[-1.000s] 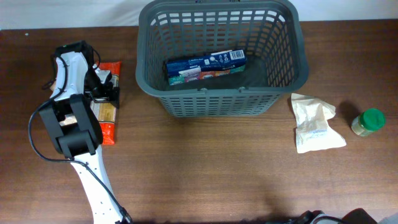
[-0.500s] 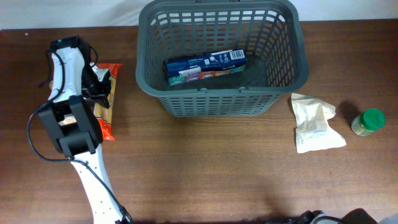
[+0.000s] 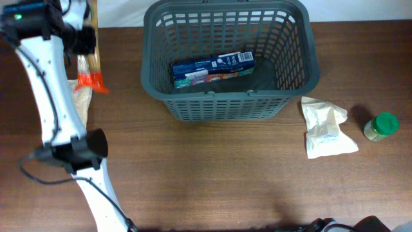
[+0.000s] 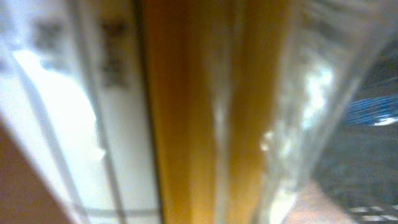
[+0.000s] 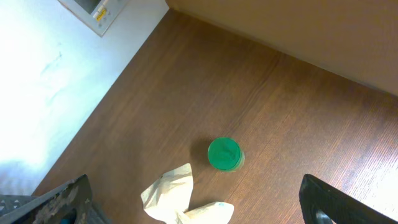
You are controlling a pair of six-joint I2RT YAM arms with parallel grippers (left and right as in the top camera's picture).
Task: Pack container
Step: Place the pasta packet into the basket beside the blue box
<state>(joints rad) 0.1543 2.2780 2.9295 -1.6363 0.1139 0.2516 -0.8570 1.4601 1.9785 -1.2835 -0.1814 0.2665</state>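
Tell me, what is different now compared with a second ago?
The left claw, shut on the clear packet with orange-red ends, has lifted it off the table and carried it toward the far left corner; a second ago it lay flat there. Unchanged: the dark grey plastic basket with the blue box inside, the white crumpled pouch and the green-lidded jar.

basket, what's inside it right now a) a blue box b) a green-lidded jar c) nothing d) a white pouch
a, a blue box lies on the floor of the basket; the green-lidded jar and the white pouch sit outside it.
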